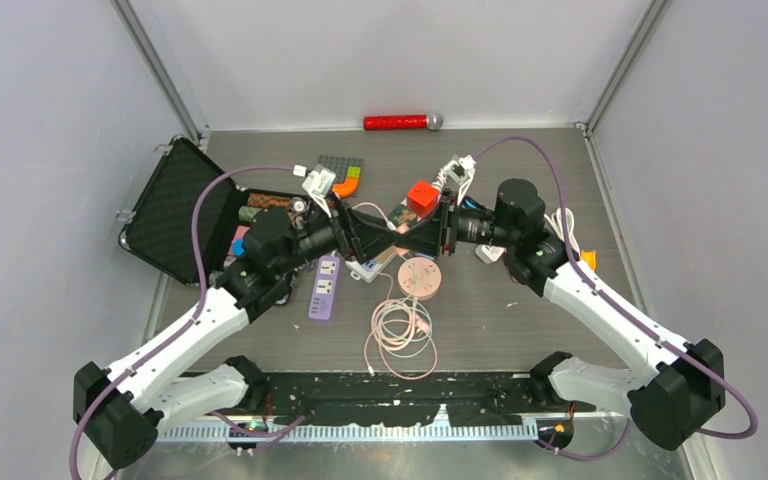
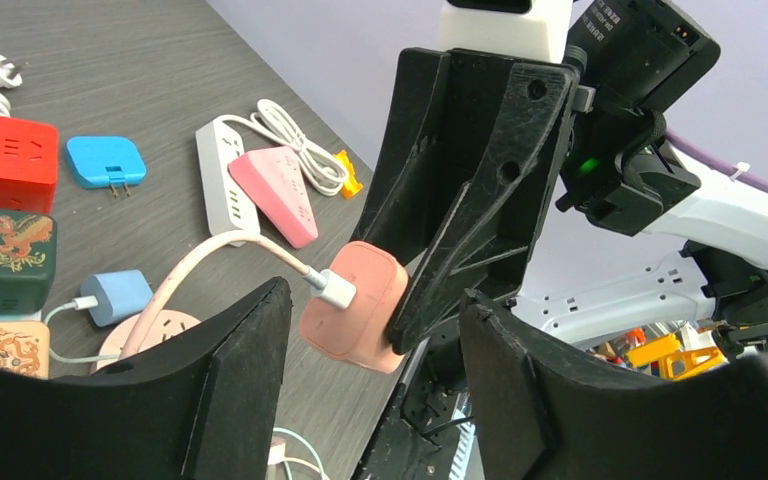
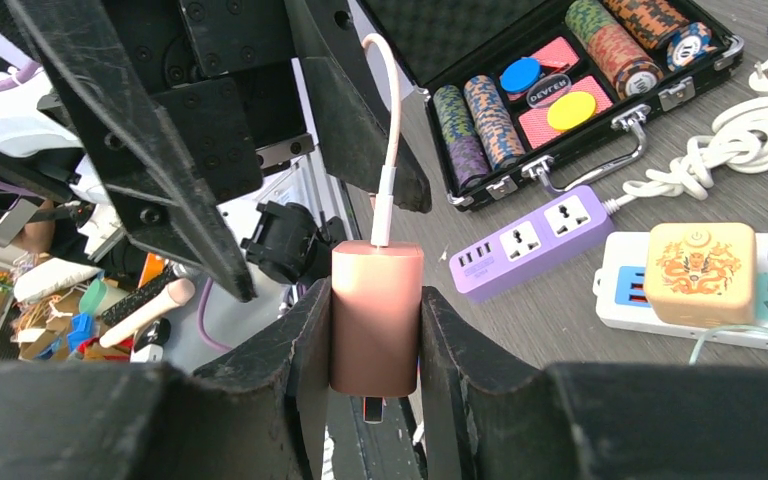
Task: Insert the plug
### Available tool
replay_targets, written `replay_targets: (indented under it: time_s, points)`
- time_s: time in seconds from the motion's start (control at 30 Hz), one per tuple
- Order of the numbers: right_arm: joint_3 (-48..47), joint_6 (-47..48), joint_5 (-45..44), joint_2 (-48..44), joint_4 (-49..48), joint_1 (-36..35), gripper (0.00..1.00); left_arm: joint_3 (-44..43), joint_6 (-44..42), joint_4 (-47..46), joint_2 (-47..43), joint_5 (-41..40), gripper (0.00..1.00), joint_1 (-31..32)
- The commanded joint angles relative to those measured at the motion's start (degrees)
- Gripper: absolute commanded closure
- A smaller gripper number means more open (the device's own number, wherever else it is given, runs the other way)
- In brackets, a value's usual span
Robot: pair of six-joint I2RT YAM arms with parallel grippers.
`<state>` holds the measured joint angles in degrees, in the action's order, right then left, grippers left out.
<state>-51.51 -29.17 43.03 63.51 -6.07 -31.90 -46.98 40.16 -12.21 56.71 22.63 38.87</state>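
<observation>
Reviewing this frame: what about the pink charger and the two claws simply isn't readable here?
Prongs of the pink charger: right wrist view, sunk below the right claw fingers; left wrist view, that claw covers them.
Charger in top view: buried where right claw and left claw meet.
Far end of the cable: left wrist view, passes behind the left claw's finger.

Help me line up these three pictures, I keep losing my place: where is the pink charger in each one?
Right wrist: pink charger at lower centre, upright between that camera's own fingers, with a cable plugged into its top.
Left wrist: lower centre, pinched by the other arm's fingers.
Top external: cannot be picked out; it is hidden where the two arms' tips meet mid-table.
Shared landmark: the right gripper clamping it.
</observation>
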Motion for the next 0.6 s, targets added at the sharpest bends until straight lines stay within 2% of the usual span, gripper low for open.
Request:
replay_targets:
  time_s: [0.0, 0.2, 0.43, 0.57]
  points:
    - [-0.6, -0.93, 2.89, -0.35, -5.58, -0.48, 0.95, 0.56, -0.22, -2.82, -0.65, 0.48, 0.4, -0.35]
    - [-0.17, -2.62, 4.51, 0.52, -7.87, -0.54, 0.95, 1.84, 1.73, -6.74, -0.4, 0.24, 0.41, -0.29]
    - [-0.34, -4.24, 6.19, 1.43, -9.05, -0.53, 0.95, 2.28, 1.39, -6.9, -0.94, 2.49, 0.57, -0.29]
    - [-0.88, -4.08, 7.08, 1.6, -8.69, -0.58, 0.95, 3.07, 3.27, -7.92, -1.68, 3.39, 0.56, -0.32]
